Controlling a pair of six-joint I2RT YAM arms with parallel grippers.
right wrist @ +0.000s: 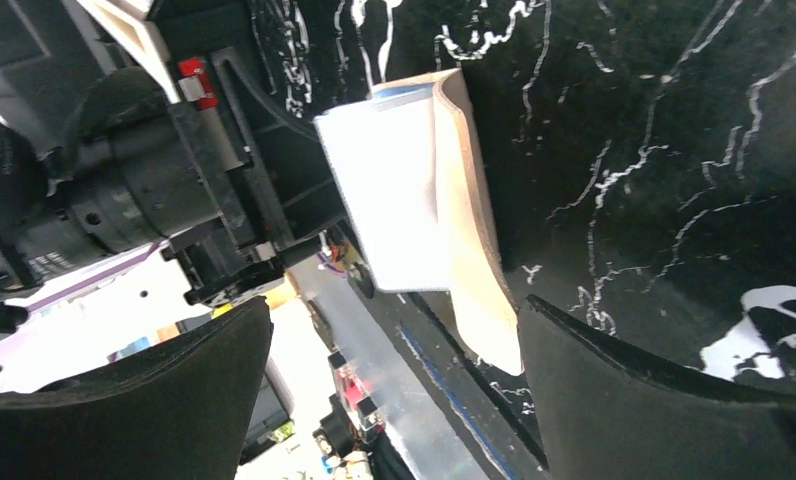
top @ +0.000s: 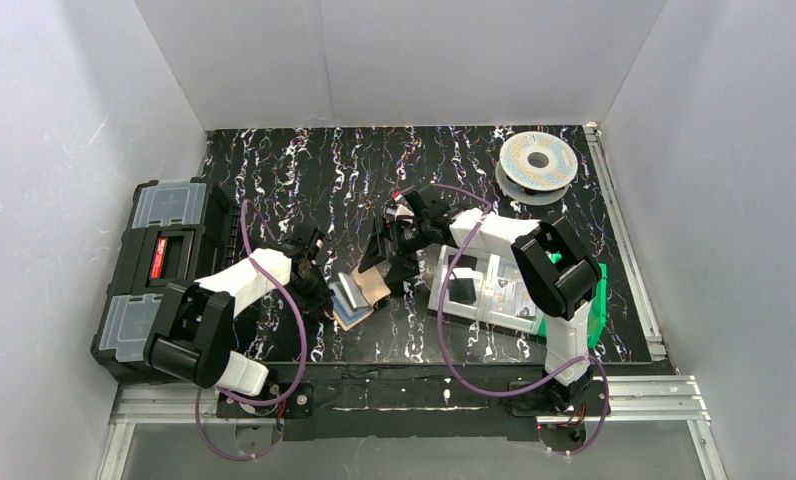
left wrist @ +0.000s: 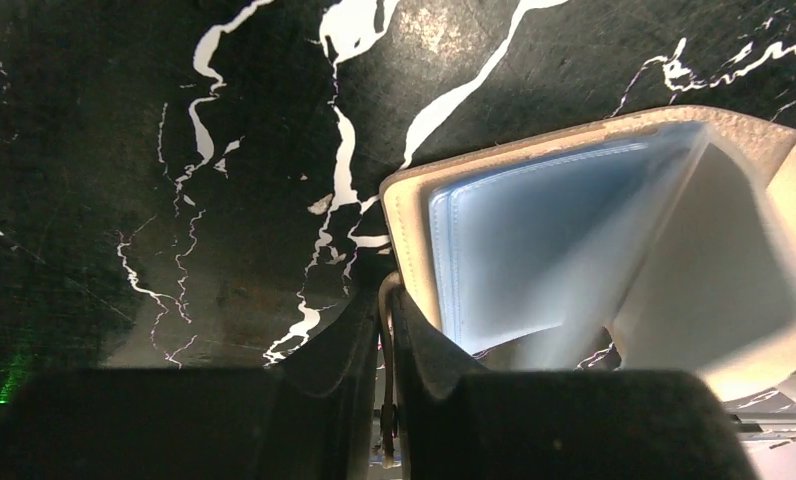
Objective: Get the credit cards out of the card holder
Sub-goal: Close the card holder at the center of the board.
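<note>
1. Far left, a black toolbox [top: 164, 270] with clear-lidded compartments sits at the edge of the marbled black tabletop [top: 304, 170].
2. Next along, the left gripper [left wrist: 384, 335] reaches in low from the left. Its fingers are pressed nearly together, with a thin edge of the card holder [top: 372, 288] pinched between them. It is clamped on the holder's near-left side.
3. Now the centre. The card holder lies open on the tabletop towards the front, between the two grippers. One tan panel is flat and the other is tilted up towards the right. In the left wrist view its pale stitched border frames the inside.
4. The holder's stitched lining is pale blue and shiny. The credit cards lie inside the open holder against its panel and are not yet out. How many there are I cannot tell.
5. The right gripper [right wrist: 394, 310] hangs just behind and to the right of the holder with its jaws spread wide and nothing between them. From its wrist camera the raised tan panel stands directly ahead. The panel's lower corner comes close to one finger, but I cannot make out any contact.
6. Further right, a clear compartment tray [top: 479, 290] lies under the right arm. A green bin [top: 600, 300] sits just beyond it, mostly hidden by the arm.
7. In the far right corner a filament spool [top: 537, 160] lies flat, well apart from everything else.
</note>
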